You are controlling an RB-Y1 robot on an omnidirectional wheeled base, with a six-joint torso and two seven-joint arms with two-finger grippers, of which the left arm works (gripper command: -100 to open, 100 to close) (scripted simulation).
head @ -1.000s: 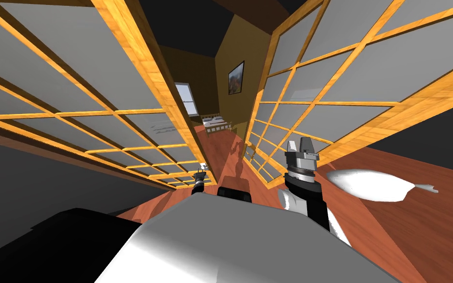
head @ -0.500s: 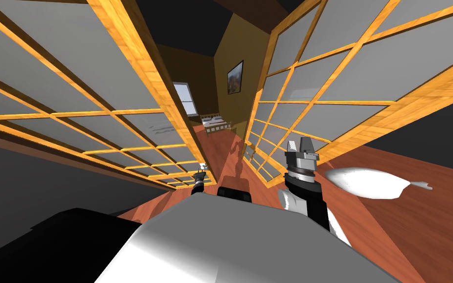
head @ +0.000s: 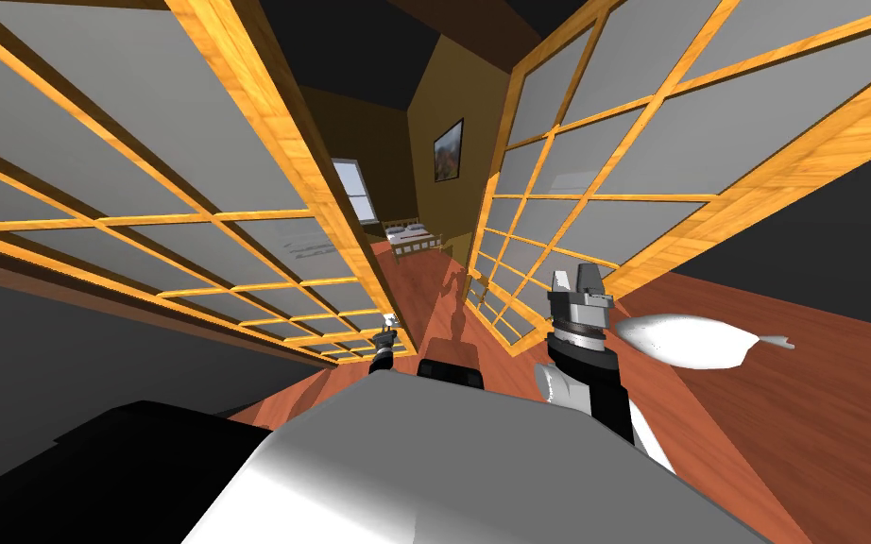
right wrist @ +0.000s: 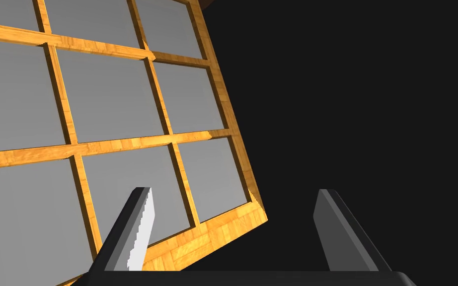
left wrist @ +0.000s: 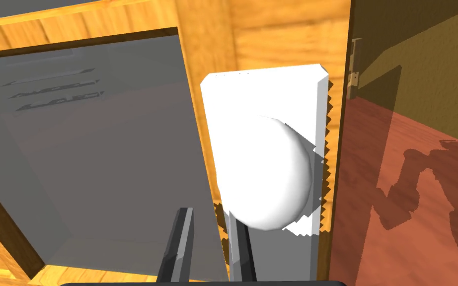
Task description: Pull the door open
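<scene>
The door is a pair of wood-framed leaves with grey panes. The left leaf (head: 141, 142) stands swung toward me, with a gap between it and the right leaf (head: 670, 142). My left gripper (head: 386, 327) is at the left leaf's free edge. In the left wrist view, a white round knob (left wrist: 267, 174) sits on a white plate (left wrist: 263, 94) on the wooden stile. My left gripper (left wrist: 210, 243) is partly open just beside the knob, with nothing seen between its fingers. My right gripper (head: 580, 280) is raised and open near the right leaf (right wrist: 114, 99).
Through the gap I see a reddish wood floor (head: 424, 274), a bed (head: 412, 236), a window (head: 356, 189) and a framed picture (head: 448, 149). A white patch (head: 684, 340) lies on the floor right of my right arm. Dark walls flank both leaves.
The right leaf, the white floor patch and the room beyond slid slightly left in the head view. The left leaf and both grippers kept their places, so I moved.
</scene>
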